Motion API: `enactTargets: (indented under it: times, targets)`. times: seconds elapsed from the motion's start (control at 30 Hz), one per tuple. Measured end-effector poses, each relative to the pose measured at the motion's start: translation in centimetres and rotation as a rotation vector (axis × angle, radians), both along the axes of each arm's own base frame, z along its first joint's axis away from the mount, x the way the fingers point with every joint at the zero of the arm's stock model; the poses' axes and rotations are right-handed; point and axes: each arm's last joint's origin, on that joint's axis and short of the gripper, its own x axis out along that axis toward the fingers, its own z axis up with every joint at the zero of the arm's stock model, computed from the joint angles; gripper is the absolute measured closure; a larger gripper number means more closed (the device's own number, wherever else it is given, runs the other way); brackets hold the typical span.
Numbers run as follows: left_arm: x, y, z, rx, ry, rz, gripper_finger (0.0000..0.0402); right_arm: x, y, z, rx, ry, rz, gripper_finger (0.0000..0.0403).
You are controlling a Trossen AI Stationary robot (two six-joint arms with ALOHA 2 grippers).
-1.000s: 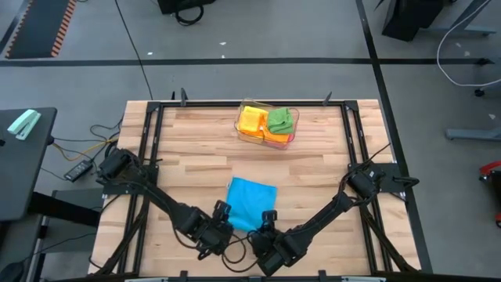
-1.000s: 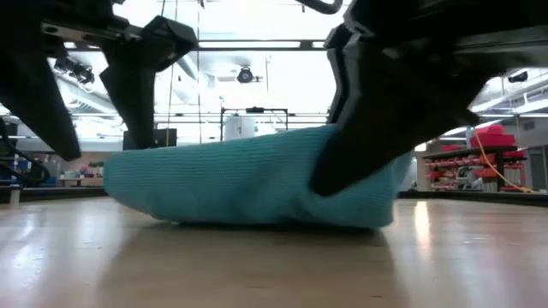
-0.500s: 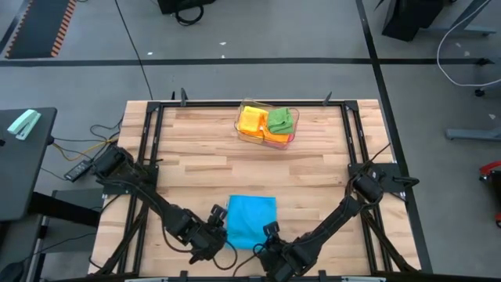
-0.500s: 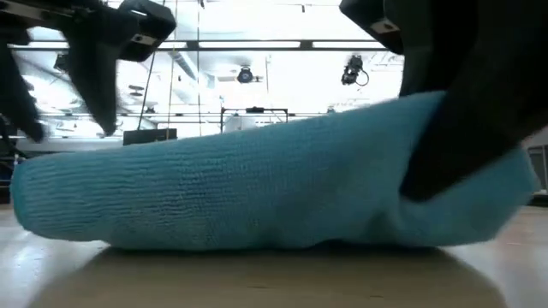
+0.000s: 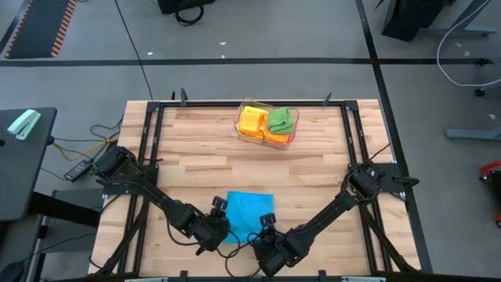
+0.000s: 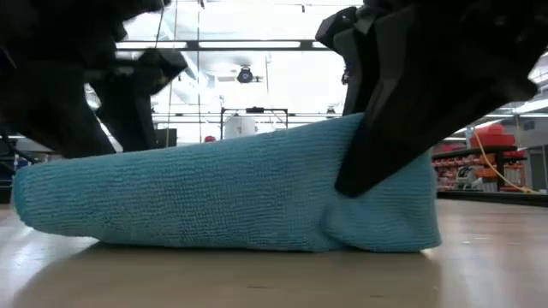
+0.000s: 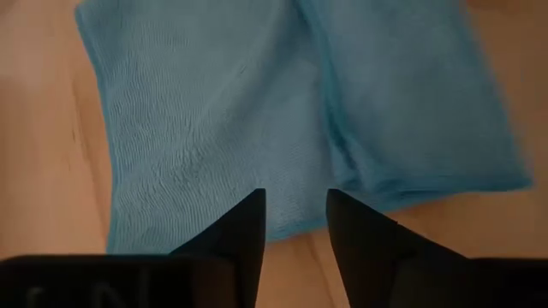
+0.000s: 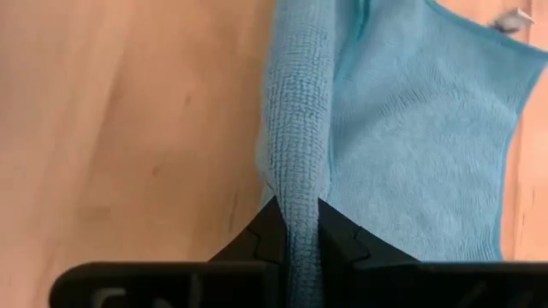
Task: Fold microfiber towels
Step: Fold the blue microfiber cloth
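One blue towel lay on your worktop; three more filled the tray. Your right gripper pinched its edge; your left gripper hovered over it, jaws narrowly parted.

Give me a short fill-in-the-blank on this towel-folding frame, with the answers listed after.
1. The towel lying on the table between the two grippers is ____ in colour.
2. The right gripper is shut on the towel's ____.
3. The clear tray at the far side holds the other ____.

Answers: blue; edge; towels
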Motion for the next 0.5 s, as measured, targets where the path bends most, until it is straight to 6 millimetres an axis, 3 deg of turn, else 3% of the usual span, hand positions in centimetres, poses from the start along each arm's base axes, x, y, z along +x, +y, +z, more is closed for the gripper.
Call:
enactTargets:
  times: [0.5]
  targets:
    - [-1.3, 1.4, -3.3, -0.032, -0.048, 0.006, 0.0283, 0.9, -2.0, -0.1, 0.037, -0.001, -0.158, 0.0361]
